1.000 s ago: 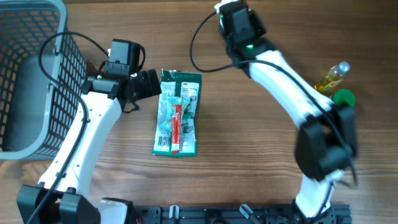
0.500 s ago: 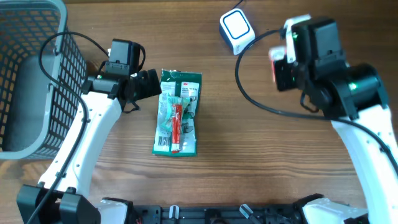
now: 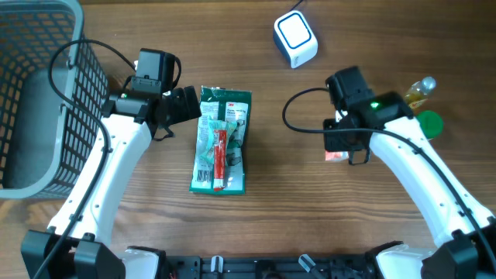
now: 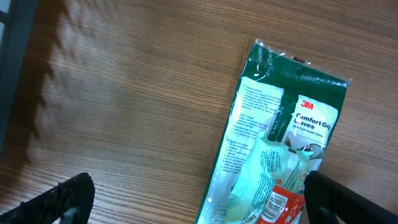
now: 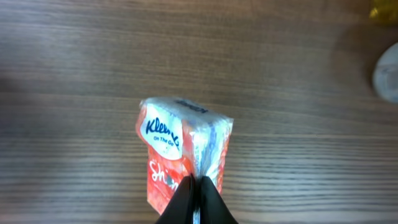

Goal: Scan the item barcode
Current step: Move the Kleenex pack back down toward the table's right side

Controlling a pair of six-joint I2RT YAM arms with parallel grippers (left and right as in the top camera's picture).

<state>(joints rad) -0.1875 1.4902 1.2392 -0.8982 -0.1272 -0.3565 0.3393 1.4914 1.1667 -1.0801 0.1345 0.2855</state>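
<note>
Pinching the wrapper edge of a small red-and-white tissue pack (image 5: 180, 149) between the tightly pressed jaws of the right gripper (image 5: 196, 190), holding it over the wooden table (image 3: 310, 225) right of centre, well apart from the white scanner (image 3: 295, 39) at the far edge and near a yellow bottle (image 3: 415, 94). Hovering the left gripper (image 3: 188, 104), jaws spread wide, just beside the top of a green glove packet (image 3: 221, 139) lying flat, with a grey basket (image 3: 46, 12) off to the left.

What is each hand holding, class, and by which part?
Right hand: the Kleenex tissue pack, pinched by its wrapper at one end. Left hand: nothing, open beside the glove packet.
</note>
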